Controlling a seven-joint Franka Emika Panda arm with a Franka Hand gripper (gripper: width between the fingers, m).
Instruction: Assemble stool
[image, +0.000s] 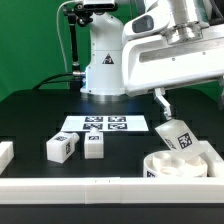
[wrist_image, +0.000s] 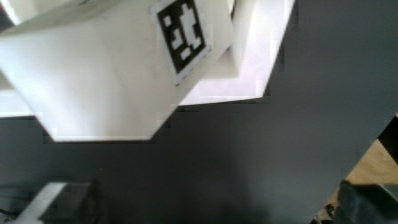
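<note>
Black table, green curtain behind. The exterior view gives me the marker board at centre, a loose leg and another leg below it, and the round seat at lower right. A tilted leg sits over the seat, just under the gripper. The wrist view shows the tilted leg, close up at upper left. I cannot tell whether the fingers grip it.

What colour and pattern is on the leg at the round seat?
White leg with a black-and-white square tag; shows best in the wrist view.
</note>
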